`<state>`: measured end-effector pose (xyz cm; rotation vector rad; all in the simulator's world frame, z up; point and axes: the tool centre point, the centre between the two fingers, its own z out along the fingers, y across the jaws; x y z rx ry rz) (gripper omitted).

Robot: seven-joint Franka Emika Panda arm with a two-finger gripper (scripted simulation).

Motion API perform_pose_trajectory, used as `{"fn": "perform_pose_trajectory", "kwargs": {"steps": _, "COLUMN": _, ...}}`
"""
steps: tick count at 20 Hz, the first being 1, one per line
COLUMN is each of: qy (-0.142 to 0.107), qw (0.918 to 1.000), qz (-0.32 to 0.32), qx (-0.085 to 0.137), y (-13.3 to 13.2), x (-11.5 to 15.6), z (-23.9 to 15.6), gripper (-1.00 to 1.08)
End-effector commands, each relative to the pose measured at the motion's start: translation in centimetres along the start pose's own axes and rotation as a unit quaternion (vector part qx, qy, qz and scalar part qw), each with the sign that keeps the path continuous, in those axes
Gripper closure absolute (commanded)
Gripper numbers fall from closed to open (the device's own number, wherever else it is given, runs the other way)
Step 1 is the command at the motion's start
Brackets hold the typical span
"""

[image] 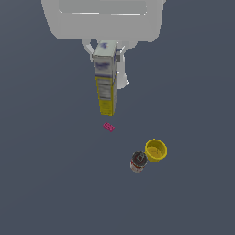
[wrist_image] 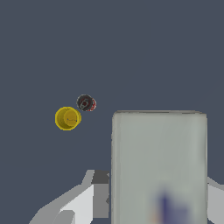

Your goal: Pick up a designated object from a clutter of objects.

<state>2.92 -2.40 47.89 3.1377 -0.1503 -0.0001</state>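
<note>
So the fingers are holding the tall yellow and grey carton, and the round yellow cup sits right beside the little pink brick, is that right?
Not quite. In the exterior view, the round yellow cup sits beside the dark red-and-white can, not the flat pink brick, which lies apart nearer the carton. The fingers do hold the tall yellow and grey carton.

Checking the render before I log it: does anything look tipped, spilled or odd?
Nothing stands out. The carton hangs upright in the gripper; the cup and can stand upright side by side, nothing spilled. The pink brick lies flat, apart from them.
</note>
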Motion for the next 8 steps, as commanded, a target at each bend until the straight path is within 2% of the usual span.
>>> {"fn": "perform_pose_trajectory", "kwargs": {"steps": 1, "qy": 0.0, "qw": 1.0, "qz": 0.0, "qx": 0.0, "y": 0.31, "x": 0.34, "z": -0.56, "gripper": 1.08}}
{"fn": "perform_pose_trajectory", "kwargs": {"steps": 8, "qy": 0.0, "qw": 1.0, "qz": 0.0, "qx": 0.0, "y": 0.63, "x": 0.7, "z": -1.12, "gripper": 1.08}}
